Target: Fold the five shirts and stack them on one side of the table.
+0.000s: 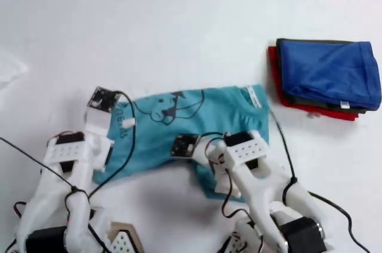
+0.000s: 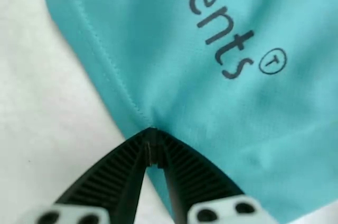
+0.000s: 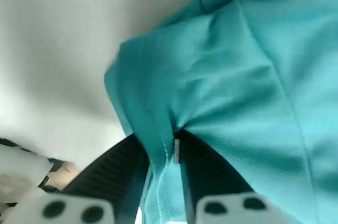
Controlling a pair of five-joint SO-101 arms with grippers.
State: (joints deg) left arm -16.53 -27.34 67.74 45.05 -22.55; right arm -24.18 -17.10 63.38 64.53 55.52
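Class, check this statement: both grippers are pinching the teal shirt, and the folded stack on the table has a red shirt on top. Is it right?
Not quite. The folded stack has a blue shirt on top; the red shirt lies at the bottom, as the high view shows. Both the left gripper and the right gripper are pinching the teal shirt.

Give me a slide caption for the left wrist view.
Left tool pinches the hem of the teal shirt lying on the table.
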